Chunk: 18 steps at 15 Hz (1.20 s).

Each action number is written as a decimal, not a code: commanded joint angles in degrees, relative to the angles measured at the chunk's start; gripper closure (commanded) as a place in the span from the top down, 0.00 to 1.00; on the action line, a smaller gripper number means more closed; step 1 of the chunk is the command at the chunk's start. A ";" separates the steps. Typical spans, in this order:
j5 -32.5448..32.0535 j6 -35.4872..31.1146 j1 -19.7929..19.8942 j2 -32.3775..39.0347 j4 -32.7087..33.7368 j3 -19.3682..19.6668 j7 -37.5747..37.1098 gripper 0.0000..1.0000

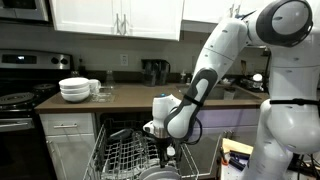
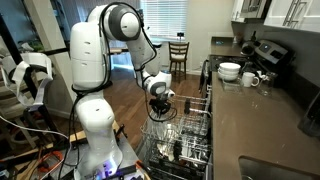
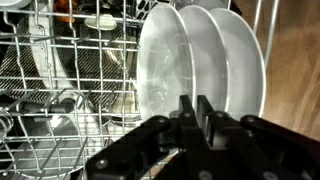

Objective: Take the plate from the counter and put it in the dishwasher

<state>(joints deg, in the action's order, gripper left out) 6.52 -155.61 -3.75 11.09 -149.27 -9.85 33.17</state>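
The dishwasher [image 1: 120, 150] has grey wire racks. Inside it, the plate [image 3: 165, 65] is plain white, and the second plate [image 3: 238, 70] beside it is the same white. The gripper [image 3: 195, 102] is black. The robot arm [image 1: 215, 55] above the dishwasher is white with black joints. The counter [image 1: 140, 97] over the dishwasher is dark brown, and the bowls [image 1: 75, 90] on it are white. The floor [image 3: 295, 60] beside the dishwasher is brown wood.

Plate [image 3: 165, 65] btm hidden behind pincer [image 3: 196, 102]; dishwasher [image 1: 112, 150] cut off by frame edge.
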 commanded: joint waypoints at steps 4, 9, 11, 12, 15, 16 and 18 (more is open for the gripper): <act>-0.95 3.34 0.75 -1.46 0.53 -0.79 -1.60 0.60; -8.93 5.87 -2.21 -7.63 -1.84 0.46 -10.29 0.94; -14.83 5.80 -3.58 -10.54 -2.81 0.85 -15.87 0.99; -17.17 5.94 -4.03 -11.90 -3.18 0.75 -18.03 1.00; -19.38 5.20 -4.29 -10.57 -1.75 0.64 -19.08 1.00; -20.11 5.24 -4.68 -11.72 -2.15 0.53 -20.14 1.00; -20.03 5.24 -4.76 -11.65 -2.18 0.64 -20.13 1.00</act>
